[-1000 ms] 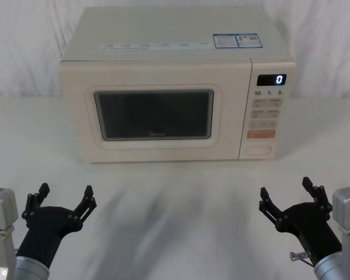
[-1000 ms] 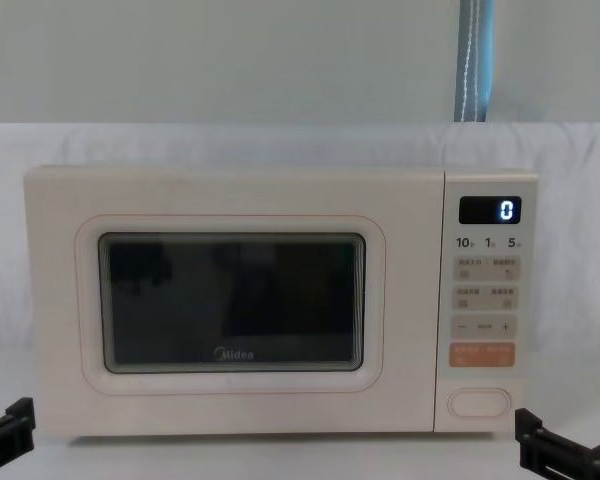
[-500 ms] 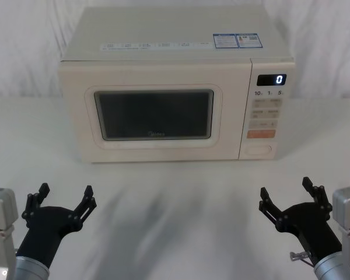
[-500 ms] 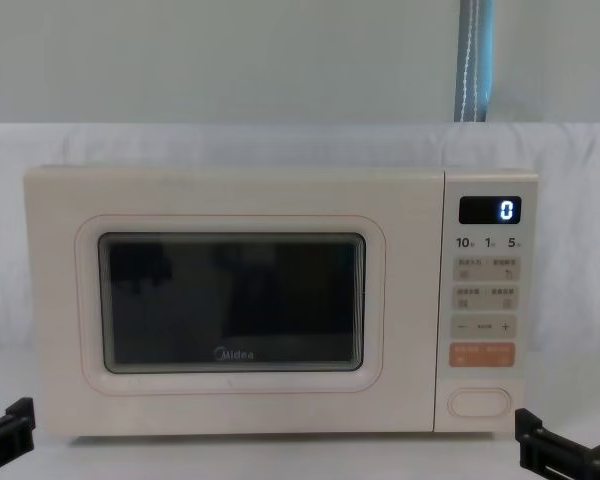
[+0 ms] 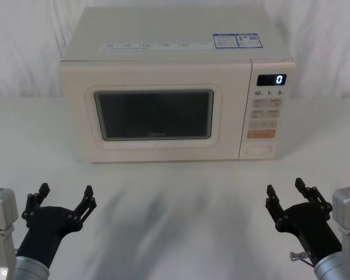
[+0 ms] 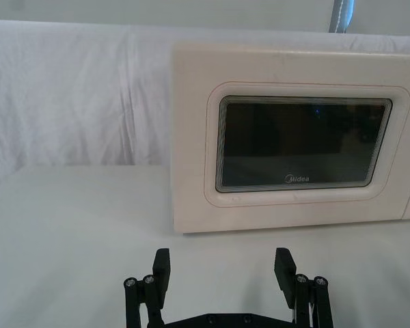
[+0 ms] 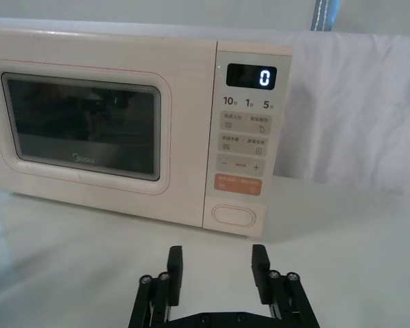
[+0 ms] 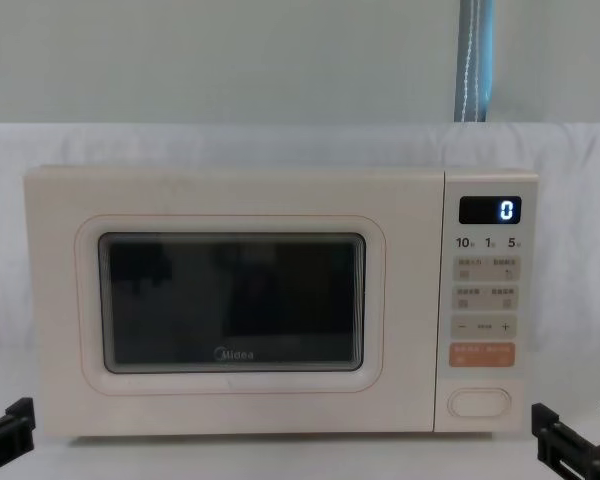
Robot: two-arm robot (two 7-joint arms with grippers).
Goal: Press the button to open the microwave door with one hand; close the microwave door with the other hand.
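Microwave door (image 5: 153, 114) shut; right wrist view shows button (image 7: 234, 214); left pincer (image 5: 63, 196), right pincer (image 5: 288, 193) spread.

The microwave door (image 5: 154, 114) sits flush and closed, well ahead of both tools. The left tool (image 5: 63, 197) hovers over the counter (image 5: 175, 198) with prongs spread wide. The right tool (image 5: 287, 194), prongs parted less widely, lies below the button (image 5: 258, 149), well apart from it.
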